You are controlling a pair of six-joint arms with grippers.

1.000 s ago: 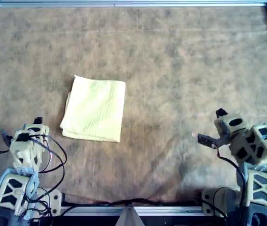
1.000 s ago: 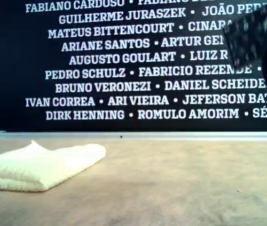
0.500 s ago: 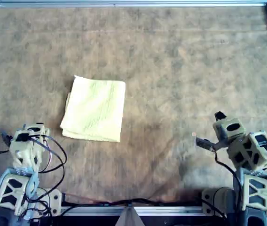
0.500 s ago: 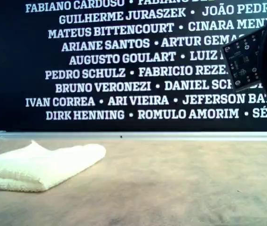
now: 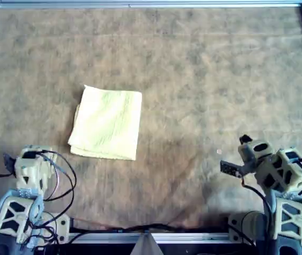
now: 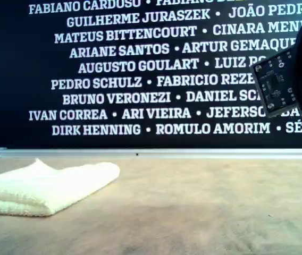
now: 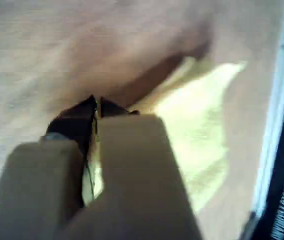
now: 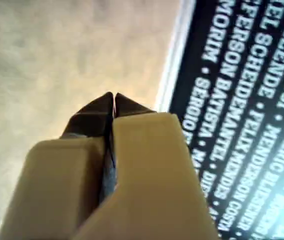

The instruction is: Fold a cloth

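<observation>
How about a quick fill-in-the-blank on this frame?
1. The cloth lies already ___ on the table covering, with neither hand touching it.
2. In the overhead view, the cloth sits in the ___ half.
3. My first hand and my second hand both have their jaws ___.
Missing words: folded; left; shut

The pale yellow cloth lies folded flat, slightly askew, toward the overhead view's left, untouched.
</observation>
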